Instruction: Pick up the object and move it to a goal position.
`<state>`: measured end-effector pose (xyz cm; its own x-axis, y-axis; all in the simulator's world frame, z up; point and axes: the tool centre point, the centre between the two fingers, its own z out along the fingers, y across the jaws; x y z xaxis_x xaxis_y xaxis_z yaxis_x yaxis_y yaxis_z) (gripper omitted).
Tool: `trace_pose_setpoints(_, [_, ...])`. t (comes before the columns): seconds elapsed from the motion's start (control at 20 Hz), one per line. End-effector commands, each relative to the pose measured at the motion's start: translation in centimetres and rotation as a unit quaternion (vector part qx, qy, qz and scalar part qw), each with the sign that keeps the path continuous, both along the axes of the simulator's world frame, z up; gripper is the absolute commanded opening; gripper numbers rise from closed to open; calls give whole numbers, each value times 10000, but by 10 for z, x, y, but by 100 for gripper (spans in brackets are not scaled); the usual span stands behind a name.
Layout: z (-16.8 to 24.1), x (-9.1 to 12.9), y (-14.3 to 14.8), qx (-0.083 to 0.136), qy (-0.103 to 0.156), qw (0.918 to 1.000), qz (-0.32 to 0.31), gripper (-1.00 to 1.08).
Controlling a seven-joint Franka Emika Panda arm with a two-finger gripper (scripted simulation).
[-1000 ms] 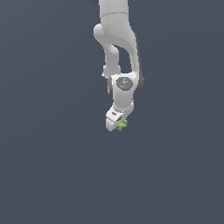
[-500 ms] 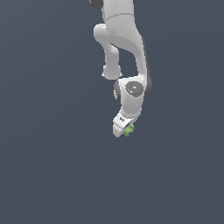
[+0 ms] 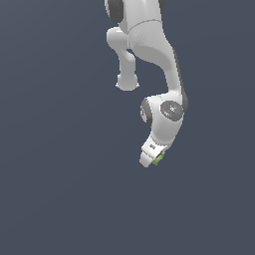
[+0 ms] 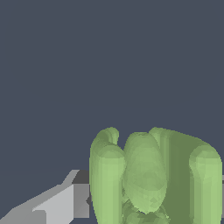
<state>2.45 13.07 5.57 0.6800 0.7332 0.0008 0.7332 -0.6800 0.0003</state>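
A flat, even slate-grey background fills both views, with no edge, seam or mark on it. Against this grey, the object [image 3: 159,159] shows in the exterior view as a tiny lime-green speck at the tip of the white gripper [image 3: 151,160], on the side toward the exterior view's right. It is far smaller than the gripper body above it.

In the wrist view the object [image 4: 153,177] looks large and close: a lumpy, ribbed green mass of rounded vertical lobes, paler on some bulges and darker in the folds between them. One grey finger [image 4: 57,203] of the gripper reaches in from the side and meets the object's flank; a sliver of a second grey part shows at the opposite edge of the picture, so the jaws appear pinched on the green lump from both sides.

Outward from there, the gripper hangs from a rounded white wrist joint [image 3: 167,112] with a dark grey disc on its face. The white arm [image 3: 149,35] rises from the joint, bends, and runs out of the top of the exterior view.
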Motion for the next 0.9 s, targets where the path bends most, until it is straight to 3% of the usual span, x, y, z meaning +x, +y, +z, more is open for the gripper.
trace_pose_setpoints(0.0, [2,12,10,-1,0,10000,-3,-100])
trace_pose_setpoints(0.4, [5,36,30,-1,3,10000,-1,-100])
trace_pose_setpoints(0.85, [6,44,36,-2,4,10000,2,-100])
